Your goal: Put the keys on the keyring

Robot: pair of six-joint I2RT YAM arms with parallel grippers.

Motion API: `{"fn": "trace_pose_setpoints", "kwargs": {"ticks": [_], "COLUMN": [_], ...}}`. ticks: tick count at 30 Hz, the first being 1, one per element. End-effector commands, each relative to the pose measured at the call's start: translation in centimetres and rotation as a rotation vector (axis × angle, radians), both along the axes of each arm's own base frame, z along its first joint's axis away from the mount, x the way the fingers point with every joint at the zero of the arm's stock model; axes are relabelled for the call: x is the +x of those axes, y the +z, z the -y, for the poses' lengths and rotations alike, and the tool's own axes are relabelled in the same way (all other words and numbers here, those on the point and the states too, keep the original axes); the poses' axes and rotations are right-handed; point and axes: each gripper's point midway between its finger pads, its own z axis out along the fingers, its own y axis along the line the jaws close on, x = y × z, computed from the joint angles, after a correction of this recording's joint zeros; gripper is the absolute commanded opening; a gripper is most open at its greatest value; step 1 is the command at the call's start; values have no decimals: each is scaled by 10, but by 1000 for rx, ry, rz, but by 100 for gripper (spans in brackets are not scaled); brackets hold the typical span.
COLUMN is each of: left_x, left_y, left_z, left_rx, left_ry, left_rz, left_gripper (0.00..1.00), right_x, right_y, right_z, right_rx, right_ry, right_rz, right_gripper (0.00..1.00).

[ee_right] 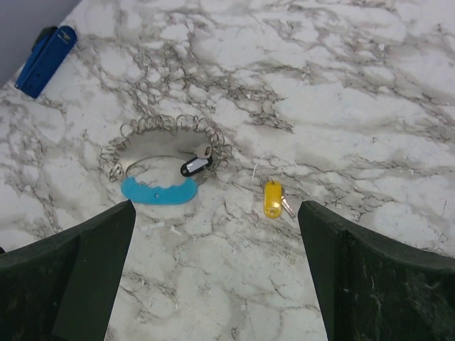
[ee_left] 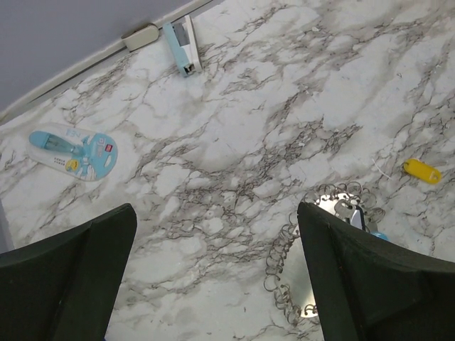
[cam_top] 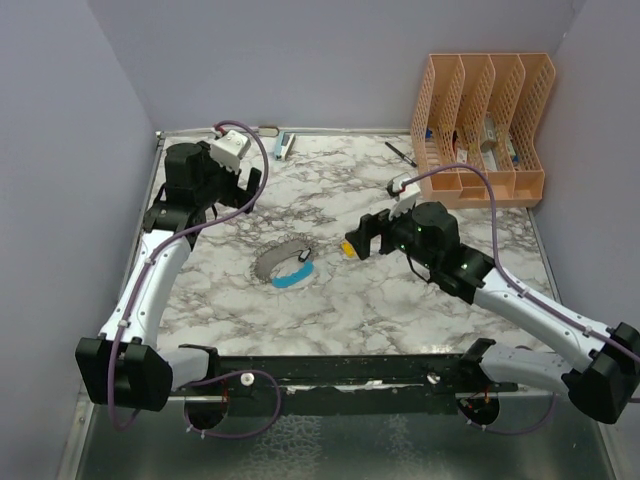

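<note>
Your keyring (cam_top: 268, 256) lies flat near the middle of the marble table (cam_top: 400, 300), a little left of centre, with its light-blue section (ee_right: 160, 192) on the near side of the loop. The black key (ee_right: 195, 165) rests at the right side of the loop, just far of the blue section, with its pale end lying over the wire coil. You cannot tell from these views whether it is threaded on or only lying there. The yellow key (ee_right: 272, 198) lies loose on the table just right of the keyring, not touching it, with a small metal piece along its right side.

Your right gripper (ee_right: 217, 284) hangs above the table right of the ring. Its fingers (ee_right: 377, 277) are spread wide with nothing between them, and the yellow key shows between them below. Your left gripper (ee_left: 213, 284) is also spread wide and holds nothing. It sits above the far-left part of the table, with the keyring off to its right.

A pale blue stapler (ee_left: 181, 44) lies at the far edge, a blue packet (ee_left: 75, 150) at the far left, an orange file rack (cam_top: 485, 120) at the far right, and a black pen (cam_top: 401, 153) just left of the rack.
</note>
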Motion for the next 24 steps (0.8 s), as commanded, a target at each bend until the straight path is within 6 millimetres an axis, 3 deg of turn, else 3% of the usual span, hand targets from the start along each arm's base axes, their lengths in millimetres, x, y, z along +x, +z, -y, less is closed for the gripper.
{"fn": "trace_pose_setpoints", "kwargs": {"ticks": [1, 6, 13, 24], "left_x": [-1, 1, 2, 1], "left_y": [13, 10, 6, 5], "left_z": [2, -2, -9, -12], "left_rx": [-60, -72, -103, -128], "left_ry": [-17, -9, 6, 11], "left_rz": [37, 30, 21, 21], "left_gripper": [99, 99, 99, 99], "right_x": [7, 13, 4, 3], "right_y": [27, 30, 33, 36], "right_z": [8, 28, 43, 44], "right_rx": [49, 38, 52, 52], "right_ry": [-58, -179, -212, -212], "right_rz": [82, 58, 82, 78], "right_gripper": [99, 99, 99, 99]}}
